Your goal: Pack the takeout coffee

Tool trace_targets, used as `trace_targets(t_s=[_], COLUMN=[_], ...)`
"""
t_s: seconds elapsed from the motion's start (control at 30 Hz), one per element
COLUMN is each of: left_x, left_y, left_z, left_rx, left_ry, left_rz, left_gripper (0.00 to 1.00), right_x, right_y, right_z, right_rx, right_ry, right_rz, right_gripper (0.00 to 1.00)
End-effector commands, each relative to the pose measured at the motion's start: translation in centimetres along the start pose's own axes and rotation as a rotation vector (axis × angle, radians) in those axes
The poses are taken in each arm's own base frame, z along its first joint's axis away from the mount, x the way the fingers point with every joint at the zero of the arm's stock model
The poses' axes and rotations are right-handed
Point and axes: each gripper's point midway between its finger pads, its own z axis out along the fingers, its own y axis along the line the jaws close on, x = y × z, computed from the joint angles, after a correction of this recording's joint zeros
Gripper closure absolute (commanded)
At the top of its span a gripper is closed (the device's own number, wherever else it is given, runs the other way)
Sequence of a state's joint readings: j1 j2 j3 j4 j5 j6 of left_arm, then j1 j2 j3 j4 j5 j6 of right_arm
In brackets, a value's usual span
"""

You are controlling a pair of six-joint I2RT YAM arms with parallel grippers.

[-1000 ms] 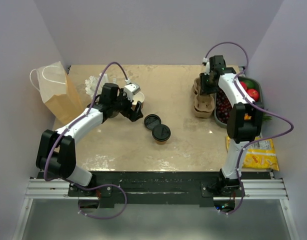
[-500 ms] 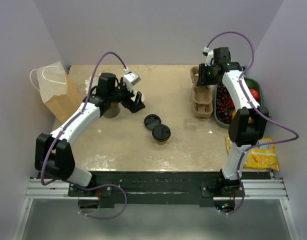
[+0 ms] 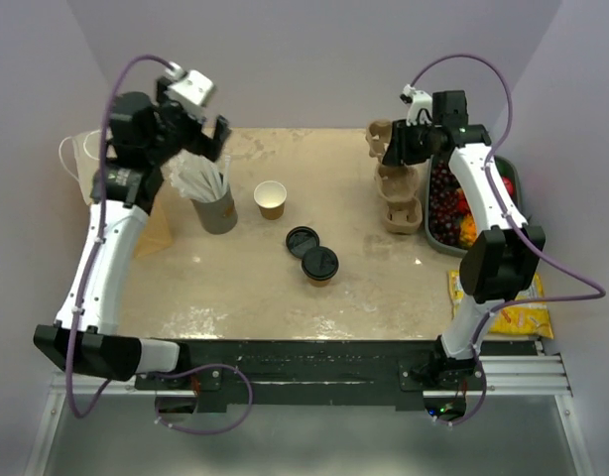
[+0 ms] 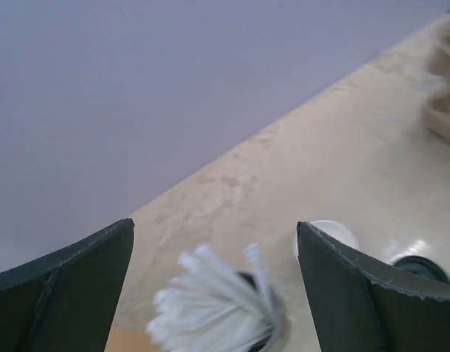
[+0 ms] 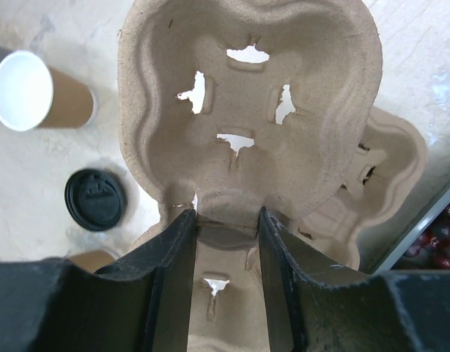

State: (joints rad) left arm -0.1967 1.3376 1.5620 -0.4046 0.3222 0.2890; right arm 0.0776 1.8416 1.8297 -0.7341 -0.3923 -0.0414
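The takeout coffee (image 3: 320,265), a brown cup with a black lid, stands mid-table next to a loose black lid (image 3: 302,241). My left gripper (image 3: 207,134) is open and empty, raised high above the grey cup of white straws (image 3: 217,208). In the left wrist view the gripper (image 4: 214,224) is spread wide over the straws (image 4: 218,308). My right gripper (image 3: 396,149) is shut on a pulp cup carrier (image 3: 382,147) and holds it above the carrier stack (image 3: 404,208). The right wrist view shows the gripper (image 5: 225,216) pinching the carrier (image 5: 247,95) at its edge.
A lidless brown cup (image 3: 271,199) stands beside the straw cup and shows in the right wrist view (image 5: 34,92) with the loose lid (image 5: 94,199). A brown paper bag (image 3: 101,183) stands at far left. A fruit tray (image 3: 458,233) and a yellow snack bag (image 3: 513,302) lie at right.
My left arm has swung up and back to the left, away from the lidless cup, which stays on the table. My right gripper has lifted a carrier up and left off the stack.
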Motion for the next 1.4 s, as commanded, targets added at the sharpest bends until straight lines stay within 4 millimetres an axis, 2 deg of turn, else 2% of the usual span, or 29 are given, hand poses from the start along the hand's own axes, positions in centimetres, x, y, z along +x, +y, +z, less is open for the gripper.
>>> trace_targets(t_s=[0.0,0.03,0.07,0.1,0.13,0.17,0.23,0.27,0.33,0.37,0.4,0.47,0.57,0.7,0.8,0.97,1.07,1.2,1.37], left_x=[-1.2,-1.2,-0.3,-0.4,-0.1,1.0,1.4,2.3,1.9,3.2,3.0,3.8,4.2,7.0,8.2,10.9,12.0,12.2,11.3], left_y=[10.6,11.7,13.4,14.3,15.1,16.7,18.6,19.6,21.3,22.3,23.6,25.0,25.4,26.5,26.7,26.2,25.5,25.4,25.6], left_z=[-6.0,-6.7,-8.1,-8.8,-9.4,-11.0,-12.6,-14.0,-14.8,-16.3,-16.8,-18.6,-19.3,-19.0,-18.6,-17.5,-16.7,-17.0,-17.3], left_rx=[-0.320,-0.354,-0.423,-0.462,-0.500,-0.587,-0.687,-0.734,-0.791,-0.870,-0.915,-0.983,-1.035,-1.046,-1.014,-0.942,-0.894,-0.903,-0.919], left_ry=[0.037,0.046,0.090,0.102,0.120,0.161,0.177,0.208,0.231,0.304,0.307,0.324,0.308,0.433,0.489,0.584,0.607,0.619,0.595], left_rz=[-0.030,-0.033,-0.045,-0.045,-0.058,-0.086,-0.153,-0.190,-0.193,-0.210,-0.224,-0.258,-0.252,-0.218,-0.206,-0.215,-0.243,-0.245,-0.233], left_gripper=[0.04,0.04,0.04,0.04,0.04,0.04,0.04,0.04,0.03,0.03,0.03,0.03,0.03,0.04,0.08,0.19,0.22,0.25,0.28], right_x=[-1.1,-0.3,-0.1,-0.2,0.5,0.7,1.2,1.3,1.2,1.1,1.0,1.0,0.7,0.6,0.7,0.8,0.8,1.4,2.0], right_y=[1.9,2.0,2.1,2.5,2.4,2.6,2.7,2.7,2.9,3.1,3.5,3.7,3.8,3.9,4.1,4.1,4.2,4.0,4.1], right_z=[-3.0,-2.9,-3.1,-3.6,-3.4,-3.5,-3.7,-3.7,-4.1,-4.3,-4.2,-4.0,-3.6,-3.6,-3.4,-3.3,-3.3,-3.0,-2.7], right_rx=[-0.052,-0.055,-0.058,-0.055,-0.056,-0.057,-0.053,-0.049,-0.046,-0.052,-0.061,-0.068,-0.079,-0.086,-0.096,-0.093,-0.086,-0.081,-0.084], right_ry=[-0.076,-0.062,-0.064,-0.079,-0.067,-0.065,-0.054,-0.050,-0.046,-0.049,-0.055,-0.059,-0.057,-0.059,-0.048,-0.036,-0.035,-0.022,-0.011], right_rz=[-0.131,-0.133,-0.150,-0.162,-0.156,-0.157,-0.150,-0.134,-0.116,-0.108,-0.115,-0.124,-0.122,-0.129,-0.123,-0.101,-0.095,-0.072,-0.057], right_gripper=[0.89,0.89,0.89,0.88,0.88,0.88,0.88,0.88,0.88,0.88,0.88,0.88,0.88,0.88,0.88,0.88,0.88,0.88,0.88])
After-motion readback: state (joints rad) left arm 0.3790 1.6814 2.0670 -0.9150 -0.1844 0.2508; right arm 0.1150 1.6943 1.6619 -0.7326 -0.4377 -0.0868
